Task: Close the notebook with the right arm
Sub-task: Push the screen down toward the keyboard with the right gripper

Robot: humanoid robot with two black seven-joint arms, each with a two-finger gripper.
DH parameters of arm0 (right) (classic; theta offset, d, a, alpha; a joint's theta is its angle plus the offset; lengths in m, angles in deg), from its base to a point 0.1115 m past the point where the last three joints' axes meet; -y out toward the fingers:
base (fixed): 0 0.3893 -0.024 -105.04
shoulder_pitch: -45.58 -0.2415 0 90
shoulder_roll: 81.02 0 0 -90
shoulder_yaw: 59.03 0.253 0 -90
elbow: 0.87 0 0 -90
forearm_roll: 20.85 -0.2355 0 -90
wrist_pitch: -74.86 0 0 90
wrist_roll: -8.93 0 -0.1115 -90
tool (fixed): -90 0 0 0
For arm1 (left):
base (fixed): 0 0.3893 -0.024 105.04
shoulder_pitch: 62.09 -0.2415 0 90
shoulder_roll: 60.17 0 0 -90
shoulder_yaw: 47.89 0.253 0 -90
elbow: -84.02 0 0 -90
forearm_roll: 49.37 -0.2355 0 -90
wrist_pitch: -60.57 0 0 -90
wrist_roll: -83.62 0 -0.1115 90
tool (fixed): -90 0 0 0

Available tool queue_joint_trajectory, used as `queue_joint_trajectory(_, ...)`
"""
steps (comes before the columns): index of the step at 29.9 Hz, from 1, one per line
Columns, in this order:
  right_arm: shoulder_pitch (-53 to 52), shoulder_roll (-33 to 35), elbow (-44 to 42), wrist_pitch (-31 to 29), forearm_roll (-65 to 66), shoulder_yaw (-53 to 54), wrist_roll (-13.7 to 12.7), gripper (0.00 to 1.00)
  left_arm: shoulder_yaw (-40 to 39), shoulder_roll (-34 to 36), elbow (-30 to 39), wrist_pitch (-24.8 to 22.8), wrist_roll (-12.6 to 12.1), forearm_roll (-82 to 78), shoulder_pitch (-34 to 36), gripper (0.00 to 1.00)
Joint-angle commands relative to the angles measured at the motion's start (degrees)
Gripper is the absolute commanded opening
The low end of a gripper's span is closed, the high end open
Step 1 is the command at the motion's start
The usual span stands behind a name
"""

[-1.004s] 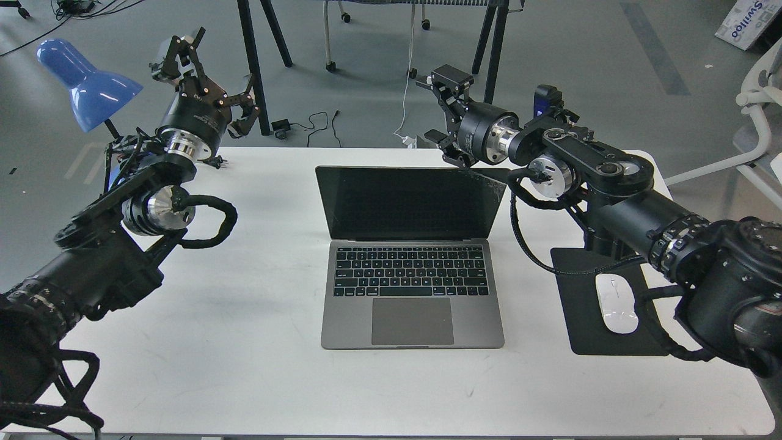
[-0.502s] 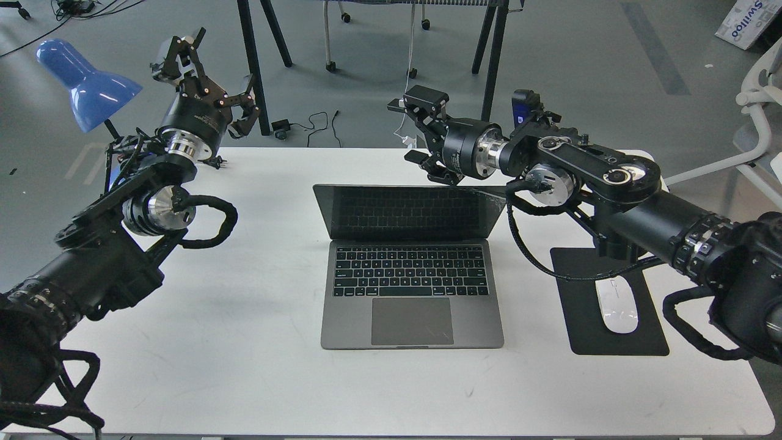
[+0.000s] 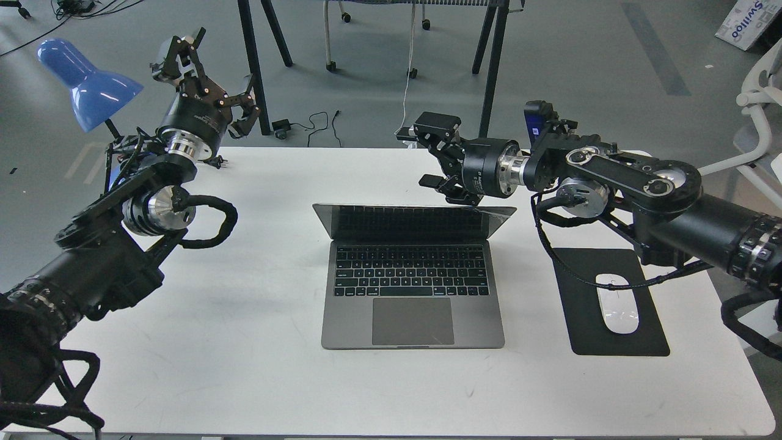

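Right hand [image 3: 435, 156]: fingers spread, on the lid's top edge.
Laptop [image 3: 413, 278]: screen foreshortened, still in view.
Left hand [image 3: 204, 76]: released, raised.

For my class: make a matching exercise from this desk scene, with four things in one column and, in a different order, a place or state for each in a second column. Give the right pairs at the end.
Things
1. notebook
2. white mouse
3. blue lamp
4. right tool

Places or states
A. on the black mouse pad
B. lid partly lowered, keyboard in sight
C. beyond the table's far left corner
D. fingers spread, at the lid's far right edge

Pairs: 1-B, 2-A, 3-C, 4-D
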Motion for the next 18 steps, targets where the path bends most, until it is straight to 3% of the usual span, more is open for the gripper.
queue_joint_trajectory(1,0.01,0.87,2.21,-0.65,0.14,-1.52,0.01,1.00,-0.03,0.00,0.00,0.01,0.00,0.00,-0.01,1.00)
queue_joint_trajectory(18,0.27,0.87,2.65,-4.61,0.67,-2.05,0.01,1.00,-0.03,0.00,0.00,0.01,0.00,0.00,-0.01,1.00)
